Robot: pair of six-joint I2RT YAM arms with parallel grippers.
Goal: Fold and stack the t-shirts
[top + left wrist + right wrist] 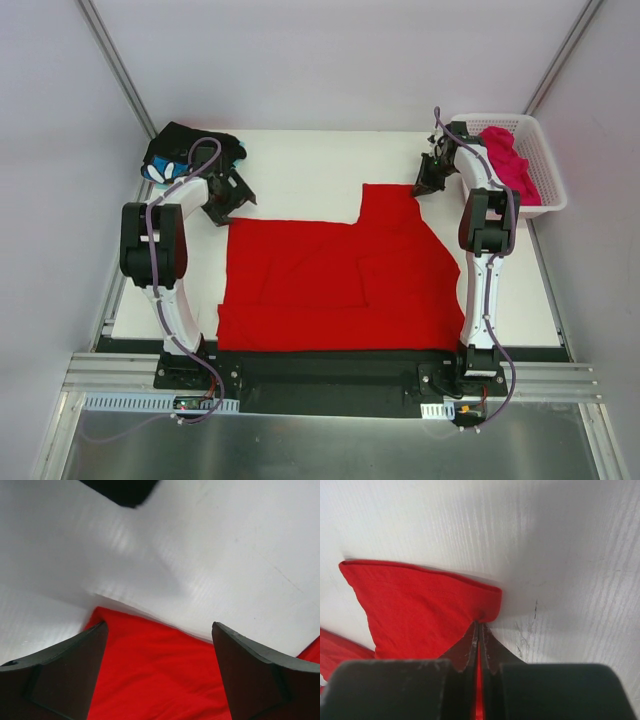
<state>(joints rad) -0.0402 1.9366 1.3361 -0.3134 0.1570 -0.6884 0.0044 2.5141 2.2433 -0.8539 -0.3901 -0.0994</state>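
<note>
The right gripper (pixel 479 624) is pressed fully shut on a corner of the bright red soft cloth t-shirt (pixel 420 610). Its two dark fingers meet with a thin fold of red fabric pinched between them. The pinched corner rises slightly off the white ribbed table surface (pixel 560 545), and the hem runs away from it to the left. From above, this corner belongs to a squarish flap of the shirt that juts toward the far side, right of centre.

The left gripper (pixel 159 627) stands wide open and holds nothing. Its fingers straddle the far-left corner of the same shirt, with red cloth showing between and below them and bare white table beyond. I cannot tell whether the fingertips touch the fabric.

The red shirt lies spread flat across the middle of the table between the two arms, and its near edge reaches almost to the arm bases. Shallow creases mark a folded layer across its centre.

A black cloth t-shirt with blue-and-white flower print (pixel 190 145) sits bunched at the far-left corner, just beyond the left gripper. At the far right is a white plastic lattice basket (pixel 548 165), with a crumpled magenta-pink cloth t-shirt (pixel 510 165) inside it, just right of the right arm.
</note>
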